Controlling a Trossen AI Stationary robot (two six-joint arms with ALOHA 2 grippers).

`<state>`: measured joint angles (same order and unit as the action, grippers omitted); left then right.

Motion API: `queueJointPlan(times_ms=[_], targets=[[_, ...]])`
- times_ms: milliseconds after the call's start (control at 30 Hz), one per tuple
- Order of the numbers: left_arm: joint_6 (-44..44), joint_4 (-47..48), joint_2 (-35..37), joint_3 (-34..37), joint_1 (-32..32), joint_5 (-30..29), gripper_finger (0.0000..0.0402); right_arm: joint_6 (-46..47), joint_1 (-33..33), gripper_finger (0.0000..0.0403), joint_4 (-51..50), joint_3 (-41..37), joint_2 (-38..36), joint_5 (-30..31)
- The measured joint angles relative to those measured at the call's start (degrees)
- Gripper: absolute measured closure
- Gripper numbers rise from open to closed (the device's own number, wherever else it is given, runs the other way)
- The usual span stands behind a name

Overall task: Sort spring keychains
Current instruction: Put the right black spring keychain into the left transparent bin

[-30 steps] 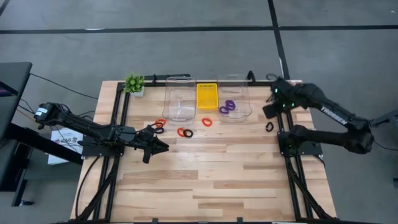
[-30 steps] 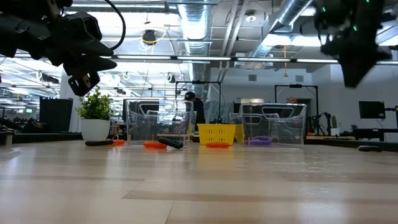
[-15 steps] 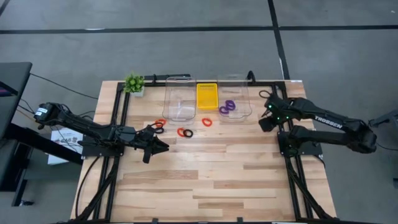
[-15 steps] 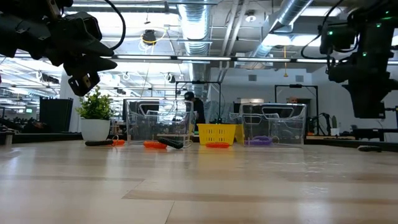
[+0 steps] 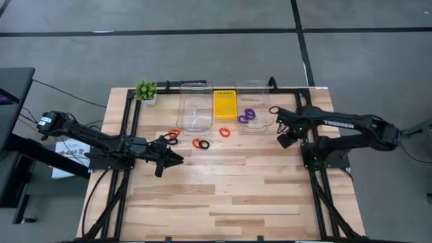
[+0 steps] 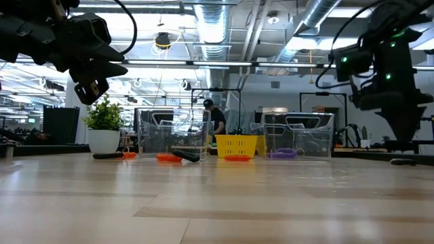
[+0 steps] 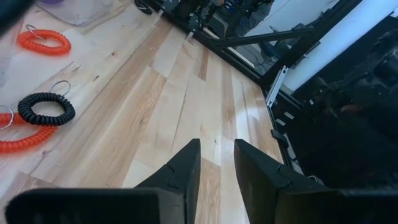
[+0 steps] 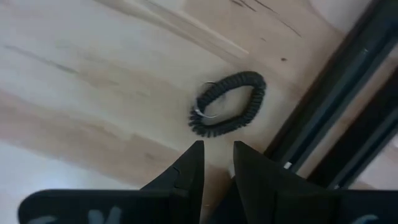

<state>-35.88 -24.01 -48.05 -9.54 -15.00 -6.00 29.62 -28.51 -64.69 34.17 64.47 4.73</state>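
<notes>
One black spring keychain (image 8: pixel 227 103) lies just beyond the right pincer (image 8: pixel 216 155).

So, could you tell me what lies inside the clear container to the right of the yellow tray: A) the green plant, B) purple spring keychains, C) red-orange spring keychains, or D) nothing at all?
B: the high view shows purple spring keychains inside the clear container right of the yellow tray.

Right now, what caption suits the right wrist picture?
Right gripper hovers, fingers slightly apart, above a black coiled-cord keychain on pale wood.
</notes>
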Motion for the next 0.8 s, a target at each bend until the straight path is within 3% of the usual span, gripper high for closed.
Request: queueJointPlan(times_ms=[800], targets=[[-0.17, -0.02, 0.00, 0.00, 0.00, 0.02, 0.0307, 1.45, 0.79, 0.0326, 2.32, 0.02, 11.44, 3.04]])
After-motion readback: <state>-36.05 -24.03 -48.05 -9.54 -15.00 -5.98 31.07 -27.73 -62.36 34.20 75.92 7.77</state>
